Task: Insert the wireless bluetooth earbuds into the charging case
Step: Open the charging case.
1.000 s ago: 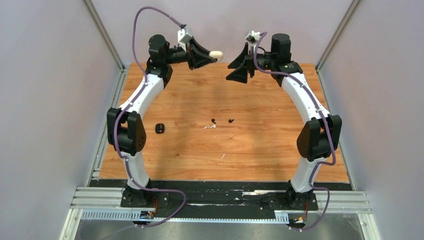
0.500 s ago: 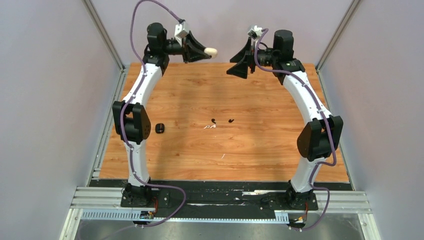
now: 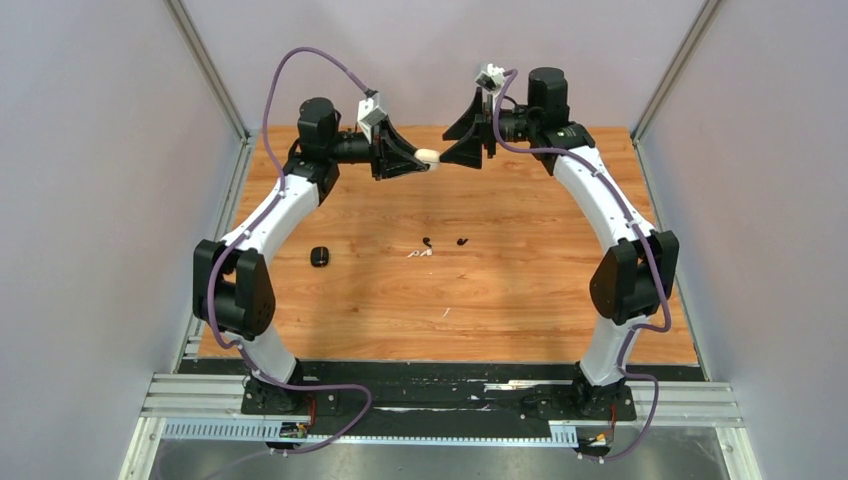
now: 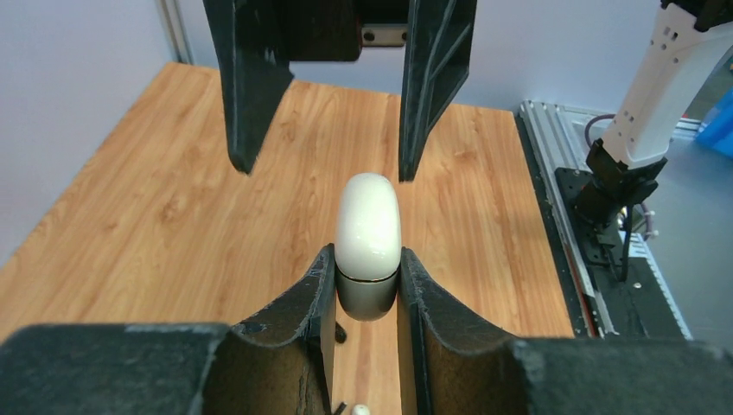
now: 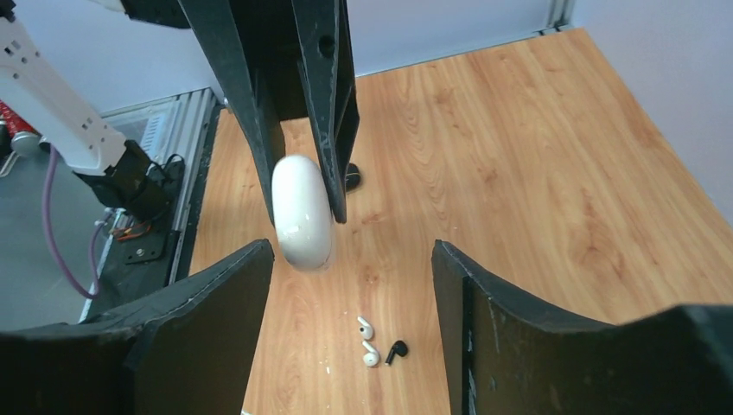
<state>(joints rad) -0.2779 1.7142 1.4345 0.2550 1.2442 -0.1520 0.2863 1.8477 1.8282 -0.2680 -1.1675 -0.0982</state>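
The white charging case [image 4: 368, 226] is held in the air over the far half of the table, its lower grey part pinched in my left gripper [image 4: 365, 252], which is shut on it. In the top view the charging case [image 3: 430, 156] points right, its rounded end at the mouth of my right gripper [image 3: 447, 150]. The right gripper [image 5: 350, 255] is open, and the case [image 5: 301, 212] hangs near its left finger, apart from both. Two white earbuds [image 5: 368, 341] and a black earbud [image 5: 396, 350] lie on the wood below.
A black case [image 3: 319, 257] lies on the wooden table [image 3: 520, 290] at the left. The black earbud [image 3: 428, 241] lies next to the white ones [image 3: 418, 254], another [image 3: 461, 241] to its right. Grey walls enclose the table.
My left arm has lowered and moved the white case back toward the near side. The right gripper has moved only slightly left, and its jaws have narrowed a little.
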